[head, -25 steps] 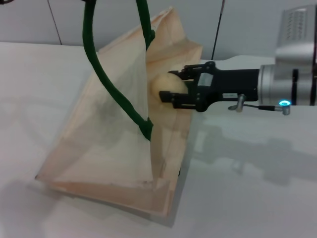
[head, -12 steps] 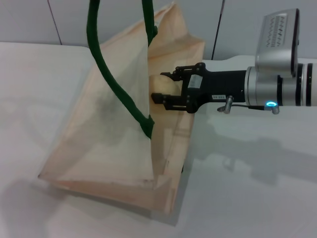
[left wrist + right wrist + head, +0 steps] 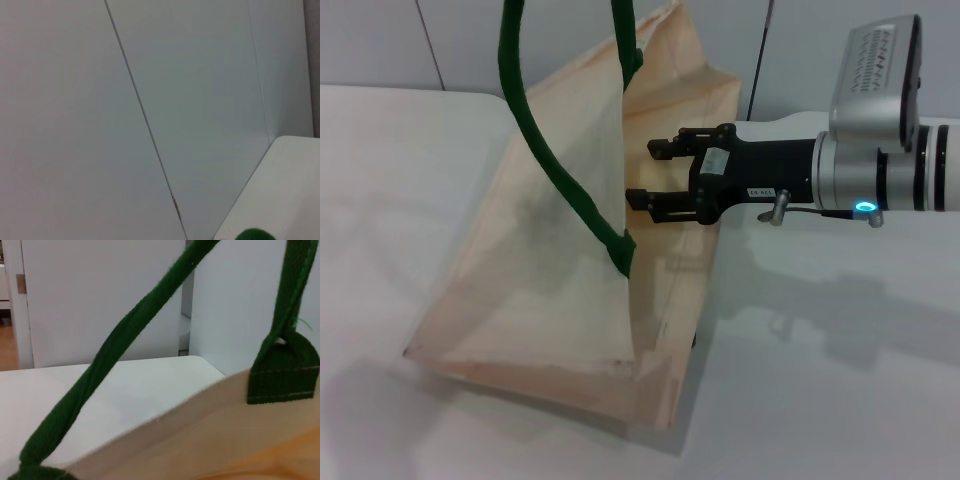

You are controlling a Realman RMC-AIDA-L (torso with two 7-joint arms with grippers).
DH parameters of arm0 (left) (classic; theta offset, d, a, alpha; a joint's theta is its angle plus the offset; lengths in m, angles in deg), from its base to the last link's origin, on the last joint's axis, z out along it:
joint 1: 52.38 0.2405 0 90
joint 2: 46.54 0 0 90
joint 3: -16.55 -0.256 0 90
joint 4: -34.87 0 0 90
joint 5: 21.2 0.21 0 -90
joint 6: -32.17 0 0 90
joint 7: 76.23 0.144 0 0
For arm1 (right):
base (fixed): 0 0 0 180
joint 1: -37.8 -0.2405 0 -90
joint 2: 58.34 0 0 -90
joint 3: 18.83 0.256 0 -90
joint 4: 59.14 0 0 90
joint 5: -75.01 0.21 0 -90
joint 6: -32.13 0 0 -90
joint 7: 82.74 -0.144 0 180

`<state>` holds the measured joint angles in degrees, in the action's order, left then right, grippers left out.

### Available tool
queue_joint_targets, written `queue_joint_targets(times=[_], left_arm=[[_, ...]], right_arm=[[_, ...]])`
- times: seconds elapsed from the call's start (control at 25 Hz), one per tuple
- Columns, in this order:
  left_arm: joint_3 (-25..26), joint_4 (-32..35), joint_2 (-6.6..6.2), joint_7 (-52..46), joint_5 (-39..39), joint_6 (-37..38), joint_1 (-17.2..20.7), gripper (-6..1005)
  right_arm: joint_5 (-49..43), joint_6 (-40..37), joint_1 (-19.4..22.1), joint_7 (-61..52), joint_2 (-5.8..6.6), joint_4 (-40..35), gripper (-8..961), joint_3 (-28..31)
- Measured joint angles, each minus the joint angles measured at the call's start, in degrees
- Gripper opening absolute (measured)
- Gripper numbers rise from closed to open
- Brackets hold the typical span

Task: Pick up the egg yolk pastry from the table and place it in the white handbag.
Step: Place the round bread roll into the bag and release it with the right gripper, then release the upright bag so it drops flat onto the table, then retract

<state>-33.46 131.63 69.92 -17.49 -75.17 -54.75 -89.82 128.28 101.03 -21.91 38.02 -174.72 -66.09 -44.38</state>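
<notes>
The white handbag (image 3: 540, 280) stands tilted on the table (image 3: 840, 380), mouth facing right. Its dark green rope handles (image 3: 550, 170) are pulled taut upward out of the head view. My right gripper (image 3: 645, 173) reaches in from the right to the bag's mouth, with its fingers apart and nothing between them. The egg yolk pastry is hidden. The right wrist view shows the bag's top edge (image 3: 200, 440) and a green handle (image 3: 125, 340) close up. My left gripper is out of view. A bit of green handle (image 3: 255, 234) shows in the left wrist view.
Grey wall panels (image 3: 390, 40) rise behind the table's far edge. Bare white tabletop lies left of the bag (image 3: 380, 200) and under my right arm.
A second ago the pastry sat between my right gripper's fingers at the bag's mouth. The gripper moved a little further in, and the pastry has now dropped out of sight.
</notes>
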Motion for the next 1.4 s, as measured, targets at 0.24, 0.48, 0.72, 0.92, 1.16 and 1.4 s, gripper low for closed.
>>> queue_joint_targets(times=[0.24,0.48,0.72,0.92,1.16,1.4], left_arm=[[0.0,0.0,-0.03,0.0,0.0,0.0,-0.2,128],[0.1,-0.1,-0.05,0.1,0.3,0.0,0.0,130],[0.7,-0.9,-0.05,0.4,0.9,0.4,0.6,131],[1.1,-2.1,-0.06,0.5,1.2,1.5,0.6,132],[1.5,-4.4,-0.07,1.0,0.8,3.0,0.5,134],[1.3,-7.6,-0.03,3.1,-1.2,4.2,0.4,289]], right_arm=[[-0.2,-0.9,0.2,-0.6,0.05,0.0,707,0.0],[-0.4,-1.5,0.7,-2.3,0.28,-0.4,854,-0.2],[-0.3,-0.7,3.4,-7.0,0.57,-6.1,883,-0.2],[-0.2,0.0,5.4,-9.6,0.57,-10.0,882,0.0],[0.0,-0.1,6.2,-11.3,0.6,-11.8,882,0.3],[0.1,0.1,6.6,-12.6,0.69,-12.9,880,0.4]])
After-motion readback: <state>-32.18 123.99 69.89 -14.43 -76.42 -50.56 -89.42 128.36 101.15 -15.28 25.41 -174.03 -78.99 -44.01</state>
